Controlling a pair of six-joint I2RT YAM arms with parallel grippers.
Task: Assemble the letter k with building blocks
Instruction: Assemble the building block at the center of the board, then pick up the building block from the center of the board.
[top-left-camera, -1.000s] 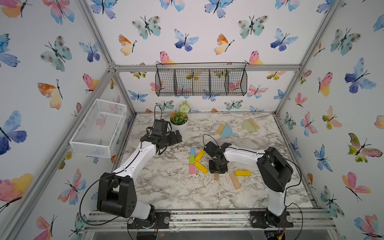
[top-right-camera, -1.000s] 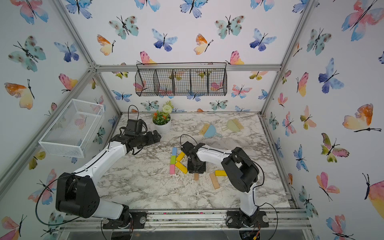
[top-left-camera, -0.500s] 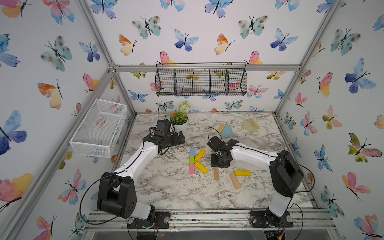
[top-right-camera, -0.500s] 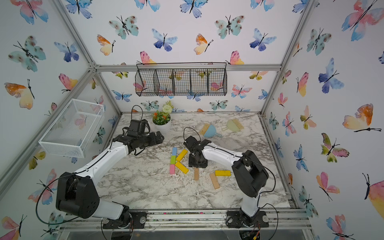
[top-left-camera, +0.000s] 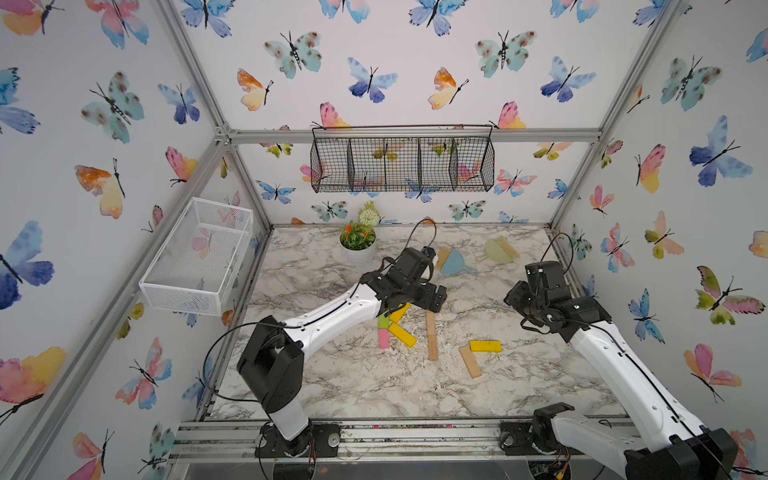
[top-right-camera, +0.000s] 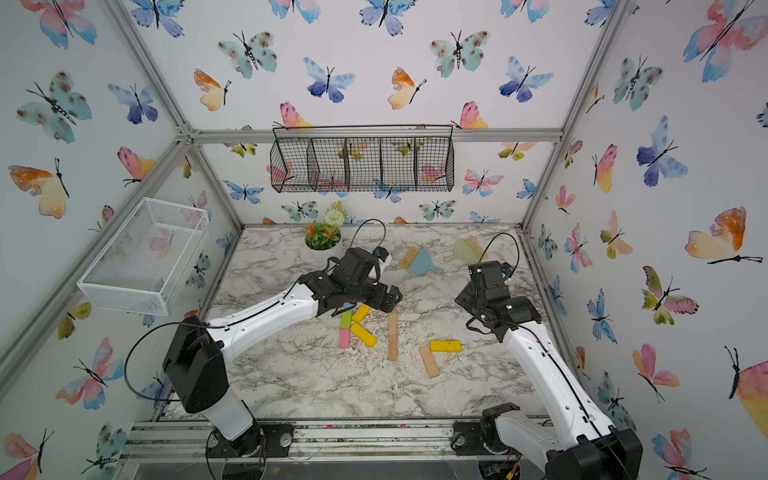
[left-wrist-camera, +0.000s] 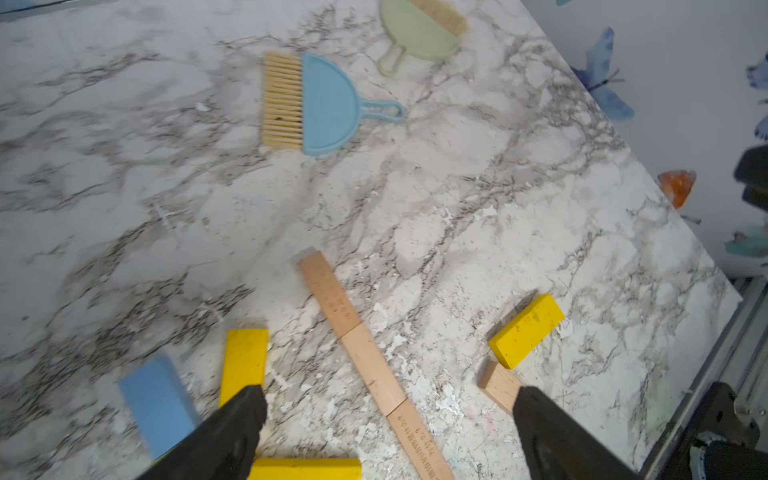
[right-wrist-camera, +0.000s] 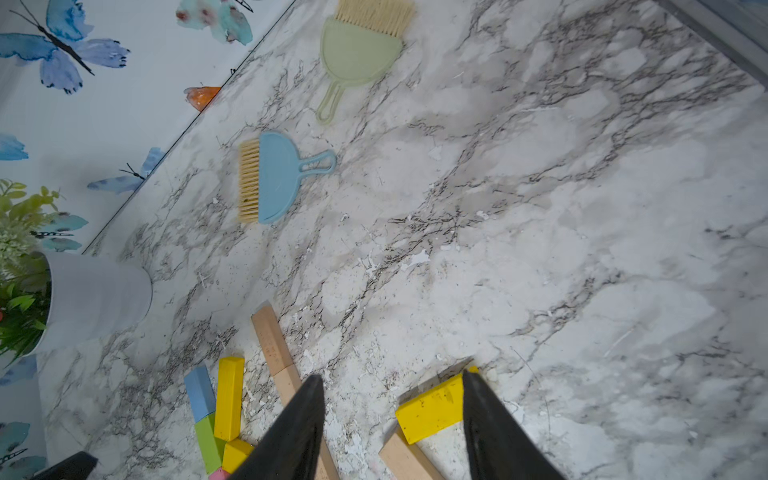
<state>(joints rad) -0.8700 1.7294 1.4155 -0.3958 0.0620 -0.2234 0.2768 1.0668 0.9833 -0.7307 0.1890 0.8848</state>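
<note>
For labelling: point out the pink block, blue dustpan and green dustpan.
pink block (top-left-camera: 384, 338): in a top view, top face centre.
blue dustpan (left-wrist-camera: 330, 104): left wrist view, middle of pan.
green dustpan (right-wrist-camera: 359, 52): right wrist view, middle of pan.

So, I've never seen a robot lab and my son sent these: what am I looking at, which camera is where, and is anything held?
Two white robot arms, the left arm and the right arm, stand at a marble table. The two wide pictures come from one camera head up high; the two close ones from a camera on each wrist, looking past black jaws. On the table lie coloured blocks roughly shaped like a K, a line of tan bars, a loose yellow block beside a tan block, a blue dustpan, a green dustpan and a potted plant. Both arms' jaws stand open; nothing is held.
</note>
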